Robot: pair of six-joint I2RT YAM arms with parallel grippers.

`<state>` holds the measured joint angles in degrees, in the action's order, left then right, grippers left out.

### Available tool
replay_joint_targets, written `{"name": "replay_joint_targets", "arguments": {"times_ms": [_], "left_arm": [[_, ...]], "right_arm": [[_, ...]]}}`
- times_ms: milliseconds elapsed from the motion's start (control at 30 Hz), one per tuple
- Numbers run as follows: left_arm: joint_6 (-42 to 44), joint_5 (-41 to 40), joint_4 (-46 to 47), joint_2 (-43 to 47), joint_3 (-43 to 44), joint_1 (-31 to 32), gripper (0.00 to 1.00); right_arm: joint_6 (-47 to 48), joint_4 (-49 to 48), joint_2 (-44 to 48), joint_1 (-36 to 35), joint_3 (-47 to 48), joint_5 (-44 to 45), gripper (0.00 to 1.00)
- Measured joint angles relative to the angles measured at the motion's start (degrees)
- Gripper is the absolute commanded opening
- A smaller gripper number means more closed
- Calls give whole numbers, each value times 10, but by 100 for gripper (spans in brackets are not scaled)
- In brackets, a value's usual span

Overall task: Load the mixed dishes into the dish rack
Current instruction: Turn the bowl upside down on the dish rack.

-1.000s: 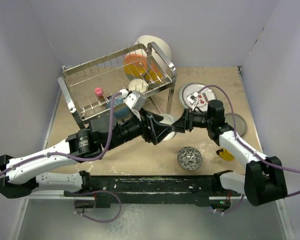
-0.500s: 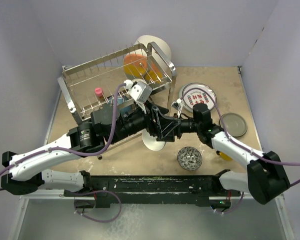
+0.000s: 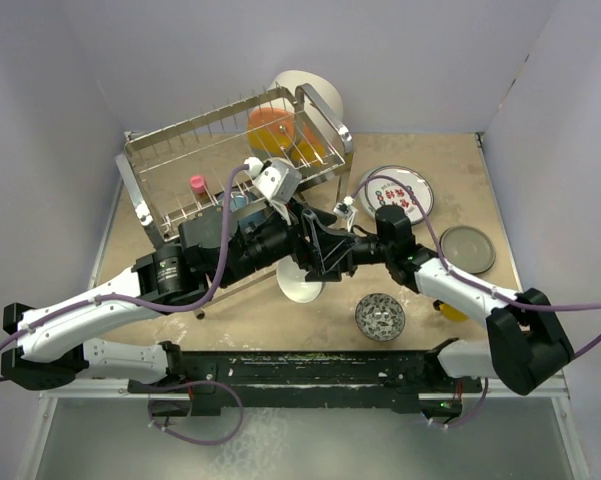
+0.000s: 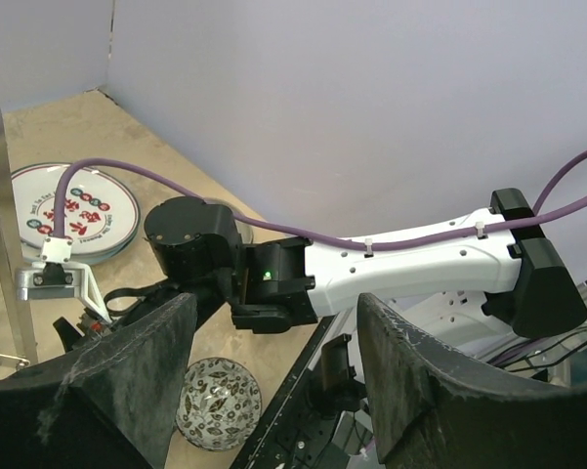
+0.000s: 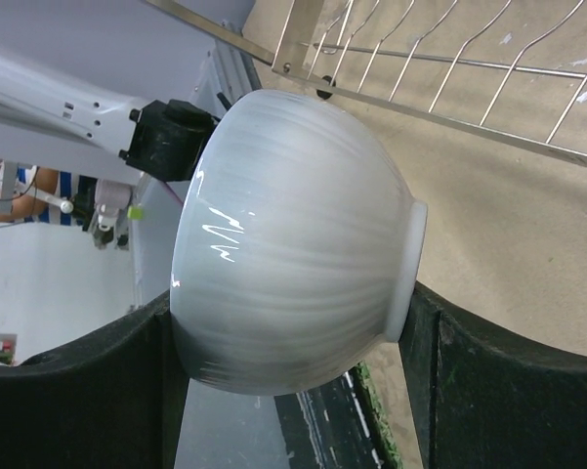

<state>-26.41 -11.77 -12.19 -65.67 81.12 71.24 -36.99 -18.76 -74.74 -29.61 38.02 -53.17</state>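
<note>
So here's where we're at: the right gripper [image 5: 291,305] is clamped on the white bowl [image 5: 293,234]. One finger is at the rim side and the other is against the foot, so the bowl is held roughly upright. From above we see it held over the table [image 3: 420,150], just in front of the near right end of the dish rack [image 3: 210,140], so not in the rack yet. The left gripper [image 4: 273,313] has its fingers spread wide with nothing between them. Through that gap we're just looking at the right arm [image 4: 410,264].

Inside the rack, the orange dishes [image 3: 270,130] stand on edge at the right end of the upper tier, and the pink piece [image 3: 196,185] stands further left.

Some other dishes we can make out are on the table. The red-lettered plate [image 3: 408,192] lies flat to the right of the rack. The grey plate [image 3: 468,248] is further right and closer to the arm bases, apart from it. The small patterned bowl [image 3: 380,316] sits upright near the front, to the right of the white bowl. The yellow cup [image 3: 452,309] is tucked right beside the right arm, partly hidden by it.
</note>
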Motion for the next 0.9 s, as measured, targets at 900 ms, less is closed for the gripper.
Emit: {"name": "replay_joint_targets", "arguments": {"times_ms": [900], "left_arm": [[0,-24,-3,42,-12,0,69]], "right_arm": [[-92,-151,-95,-119,67,137,36]]}}
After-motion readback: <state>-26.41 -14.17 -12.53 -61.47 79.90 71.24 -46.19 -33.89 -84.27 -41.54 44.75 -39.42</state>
